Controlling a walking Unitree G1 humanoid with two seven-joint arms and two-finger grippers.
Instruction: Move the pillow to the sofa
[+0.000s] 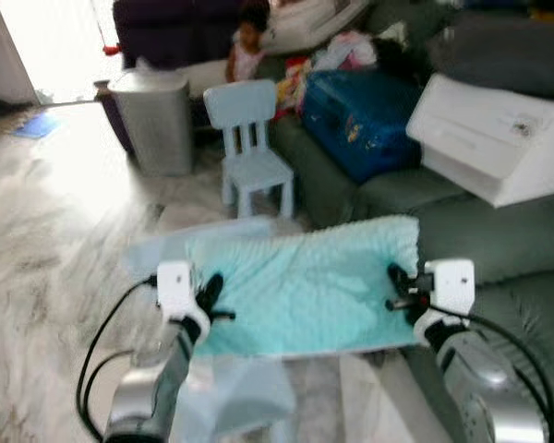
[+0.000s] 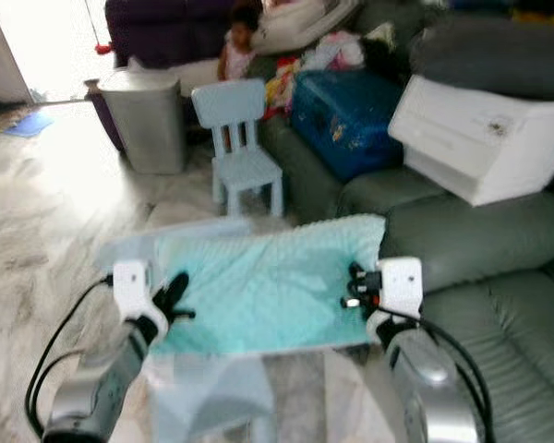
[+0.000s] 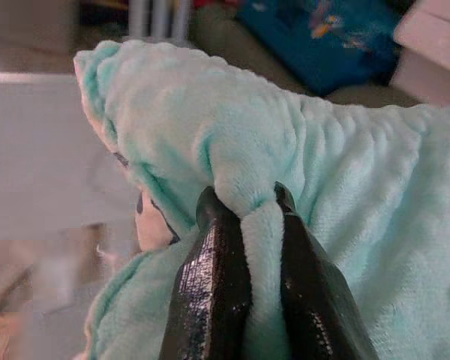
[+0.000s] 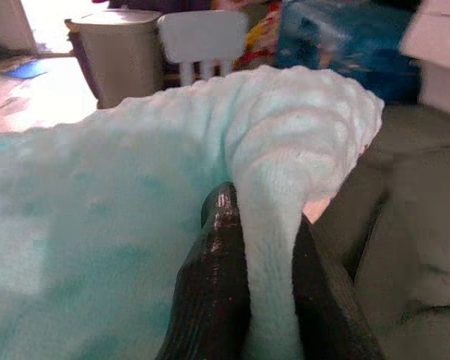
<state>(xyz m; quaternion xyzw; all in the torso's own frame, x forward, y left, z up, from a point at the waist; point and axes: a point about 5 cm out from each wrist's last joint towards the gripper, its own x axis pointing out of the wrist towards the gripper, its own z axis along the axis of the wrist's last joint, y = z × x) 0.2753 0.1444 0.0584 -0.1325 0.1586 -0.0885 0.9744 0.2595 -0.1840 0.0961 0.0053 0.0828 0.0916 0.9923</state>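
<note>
Pillow (image 1: pixel 305 286) is up in the air, stretched flat between both arms, just short of the sofa (image 1: pixel 499 240), which sits ahead and to the robot's right.

Left gripper (image 1: pixel 210 297) pinches the pillow's left edge; left wrist view shows both fingers (image 3: pixel 214 277) closed narrow on a fold of mint fleece. Right gripper (image 1: pixel 399 288) does the same on the right edge, fingers (image 4: pixel 217 285) clamped on a bunched ridge of fabric.

Handling, my read: light, very soft, plush cover. It sags in the middle and folds wherever it's pinched, so no stiff edge to rely on. Not fragile. The grip is on cover fabric, not filling, so it could slide out if tugged. 2 edge holds, 1 per side, look like the right choice (a corner hold would let it swing).

Containers: grey bin (image 1: pixel 154 120) on the floor beside the small blue chair (image 1: pixel 249 138), lid on, contents not visible. Blue bag (image 1: pixel 365 120) and white box (image 1: pixel 494 138) sit on the sofa, both closed, contents unknown. The near sofa cushion below the box looks free, likely the drop spot.
</note>
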